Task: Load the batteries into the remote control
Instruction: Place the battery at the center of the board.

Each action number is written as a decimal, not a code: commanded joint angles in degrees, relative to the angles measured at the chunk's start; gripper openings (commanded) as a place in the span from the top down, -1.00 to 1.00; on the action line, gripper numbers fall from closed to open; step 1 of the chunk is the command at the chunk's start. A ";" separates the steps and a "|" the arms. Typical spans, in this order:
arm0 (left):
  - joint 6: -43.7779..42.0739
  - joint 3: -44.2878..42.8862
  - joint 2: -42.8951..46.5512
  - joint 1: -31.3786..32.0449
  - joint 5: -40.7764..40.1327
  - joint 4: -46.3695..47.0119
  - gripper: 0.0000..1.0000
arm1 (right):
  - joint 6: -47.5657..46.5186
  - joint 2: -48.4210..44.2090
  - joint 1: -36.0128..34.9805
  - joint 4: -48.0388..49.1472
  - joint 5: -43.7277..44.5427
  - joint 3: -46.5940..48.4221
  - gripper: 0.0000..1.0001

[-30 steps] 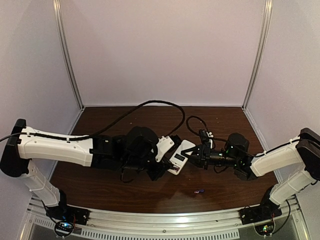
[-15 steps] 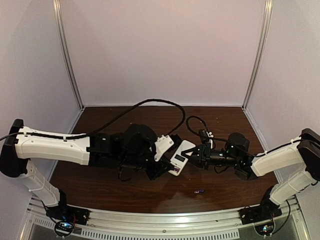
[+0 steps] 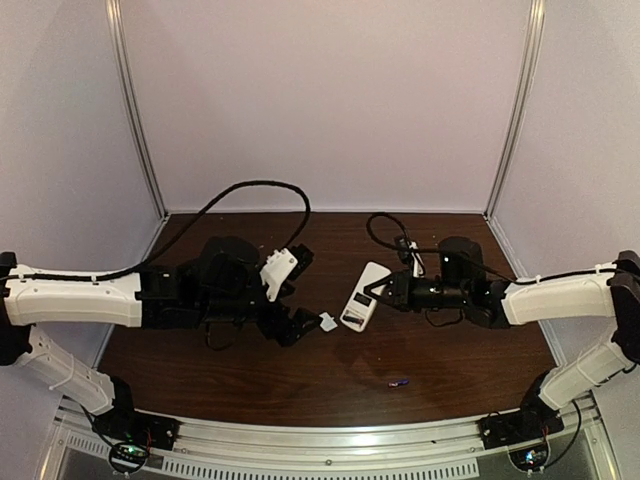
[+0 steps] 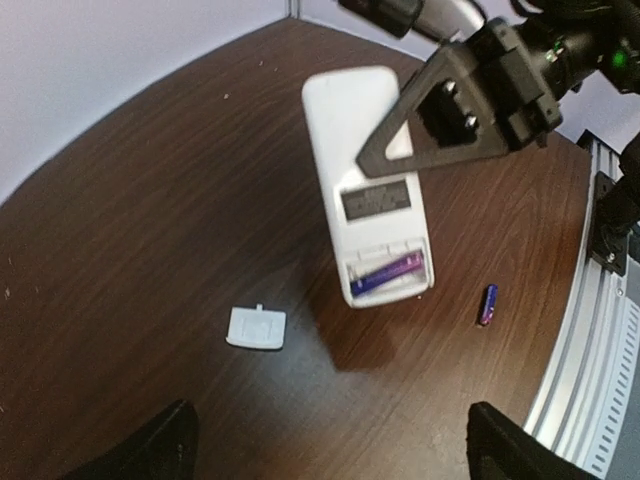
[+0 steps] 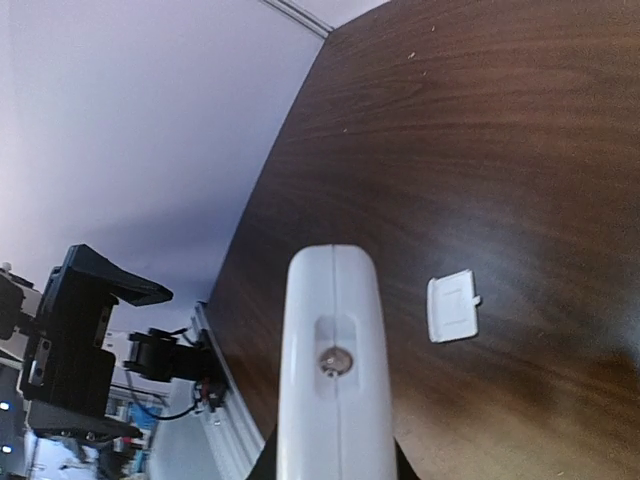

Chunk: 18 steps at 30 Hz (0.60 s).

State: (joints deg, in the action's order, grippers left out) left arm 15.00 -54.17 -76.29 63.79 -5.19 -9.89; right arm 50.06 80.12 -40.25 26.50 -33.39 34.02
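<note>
The white remote control (image 3: 362,297) hangs above the table with my right gripper (image 3: 386,293) shut on its far half. In the left wrist view the remote control (image 4: 362,150) shows an open compartment at its near end, with one purple-blue battery (image 4: 388,272) lying inside. A second battery (image 4: 488,304) lies loose on the table, toward the front edge (image 3: 400,381). My left gripper (image 3: 302,300) is open and empty, left of the remote; its fingertips (image 4: 150,450) sit far apart. In the right wrist view the remote control (image 5: 335,370) is end-on, and the right gripper (image 5: 333,466) is mostly hidden behind it.
A small thin white cover piece (image 3: 327,322) lies flat on the brown table (image 3: 450,370) between my left gripper and the remote; the cover piece (image 4: 256,327) (image 5: 453,306) shows in both wrist views. A black cable (image 3: 240,190) loops over the back left. Light walls enclose three sides.
My left gripper has opened wide and drawn back to the left, away from the remote's near end. The cover piece now shows on the table. My right gripper still holds the remote, slightly farther back.
</note>
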 commanded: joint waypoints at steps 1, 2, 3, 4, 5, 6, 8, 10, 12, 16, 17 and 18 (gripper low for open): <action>4.76 4.74 1.84 -1.22 -2.74 5.68 -0.95 | -22.46 -1.91 0.52 -21.67 14.13 8.51 1.00; 5.56 5.66 2.10 -1.52 -3.48 6.32 -0.95 | -25.10 -1.59 0.52 -23.78 16.64 9.52 1.00; 6.12 6.38 2.02 -2.05 -3.69 6.72 -0.95 | -27.18 -1.20 0.52 -25.66 19.00 10.32 1.00; 6.75 6.76 1.77 -2.46 -3.64 6.79 -0.95 | -28.80 -0.89 0.53 -27.38 20.85 10.90 1.00; 6.86 7.00 1.38 -2.76 -3.49 6.84 -0.95 | -30.15 -0.58 0.52 -28.22 22.21 11.23 1.00; 6.86 7.23 1.01 -3.04 -3.21 7.04 -0.95 | -31.31 -0.31 0.59 -29.17 23.27 11.65 1.00; 6.69 7.48 0.09 -3.31 -3.01 7.38 -0.95 | -33.45 0.48 0.46 -30.54 24.85 12.21 1.00; 5.77 7.60 -0.60 -3.38 -3.08 7.57 -0.95 | -35.57 0.97 -0.05 -31.37 26.99 12.55 1.00; 4.22 8.32 -0.58 -3.33 -2.13 8.88 -0.95 | -37.52 1.48 -0.53 -32.02 29.09 12.64 1.00; 1.72 8.43 -1.51 -3.36 0.24 9.45 -0.95 | -40.53 2.50 -2.65 -33.67 34.81 13.64 1.00; 1.42 8.41 -1.85 -3.35 0.25 9.45 -0.95 | -41.08 2.70 -3.65 -33.70 36.03 13.77 1.00; 1.19 8.28 -2.15 -3.38 0.23 9.44 -0.95 | -41.65 3.13 -4.76 -33.70 37.37 13.94 1.00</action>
State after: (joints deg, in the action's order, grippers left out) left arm 18.65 -46.50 -76.86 60.69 -6.52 -3.55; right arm 13.21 82.24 -41.95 -5.43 -4.03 45.71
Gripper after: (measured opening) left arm 0.974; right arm 0.169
